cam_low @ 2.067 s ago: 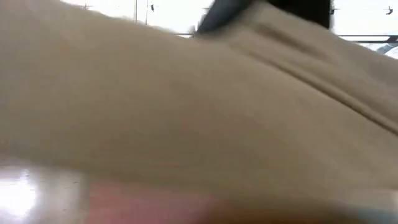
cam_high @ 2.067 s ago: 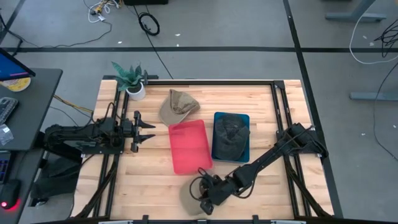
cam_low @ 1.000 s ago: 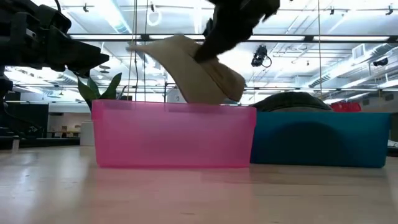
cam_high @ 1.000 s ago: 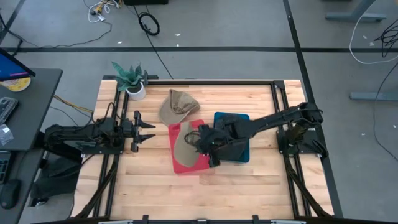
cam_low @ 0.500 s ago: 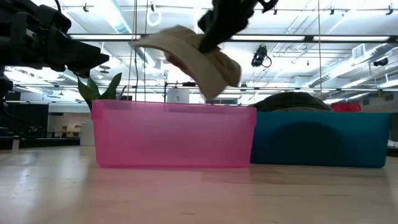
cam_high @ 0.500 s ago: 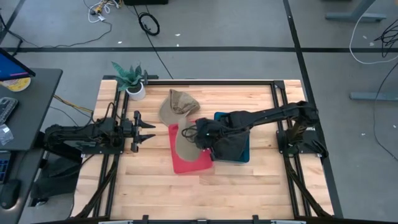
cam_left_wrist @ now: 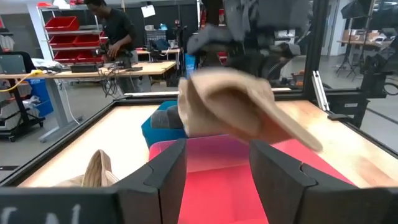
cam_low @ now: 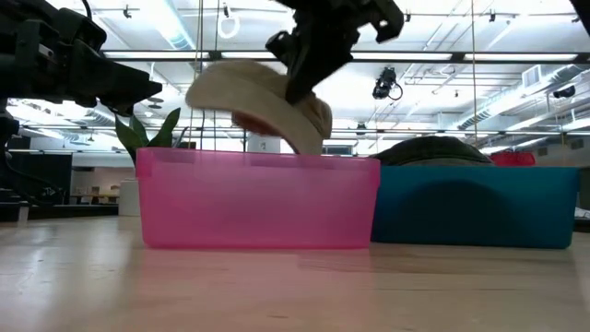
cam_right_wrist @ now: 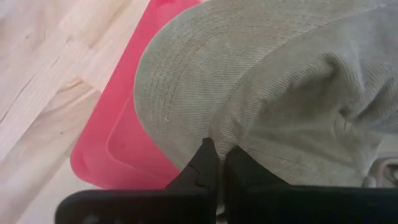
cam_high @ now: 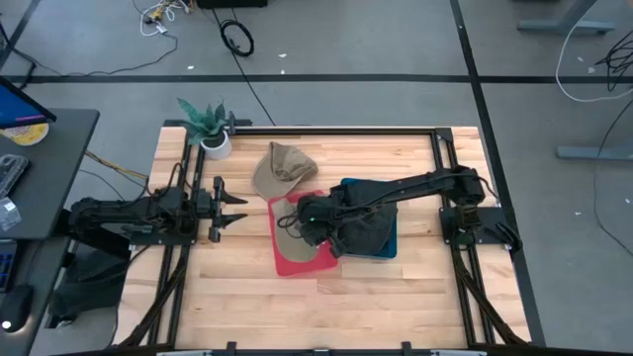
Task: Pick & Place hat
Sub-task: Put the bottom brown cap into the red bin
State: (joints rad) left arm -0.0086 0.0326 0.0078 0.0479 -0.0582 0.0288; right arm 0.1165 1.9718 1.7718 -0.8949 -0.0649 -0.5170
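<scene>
Holding the tan hat (cam_low: pixel 253 97) pinched by its brim, your right gripper (cam_high: pixel 309 213) hangs over the pink bin (cam_high: pixel 302 234), with the hat clear above the bin's rim. Beside that bin, the blue bin (cam_high: pixel 389 188) carries a dark hat (cam_high: pixel 366 227). Your left gripper (cam_high: pixel 232 210) waits beside the pink bin, fingers apparently spread.
</scene>
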